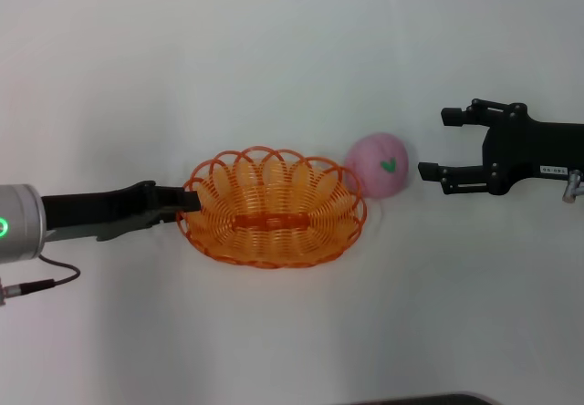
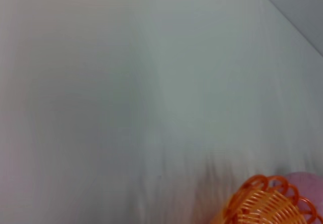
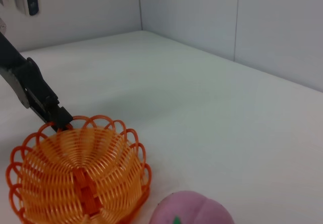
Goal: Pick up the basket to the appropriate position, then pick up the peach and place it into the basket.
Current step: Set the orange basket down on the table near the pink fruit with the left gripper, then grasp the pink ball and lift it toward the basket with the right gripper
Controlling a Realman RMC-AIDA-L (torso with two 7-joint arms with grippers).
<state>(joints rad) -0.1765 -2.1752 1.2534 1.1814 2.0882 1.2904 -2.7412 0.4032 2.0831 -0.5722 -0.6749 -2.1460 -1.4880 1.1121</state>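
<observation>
Left gripper was opening at the basket rim. Right gripper was spread wide, the peach just beyond its fingertips, touching the basket.

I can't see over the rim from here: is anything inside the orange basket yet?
Nothing: the basket holds only its own orange centre bar. The peach sits outside against its rim. The table under the basket shows only through the strands.

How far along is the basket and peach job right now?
Done: nothing clearly finished. In hand: the left tool is at the basket rim. Left: the peach sits on the table beside the basket; the open right tool hasn't reached it.
</observation>
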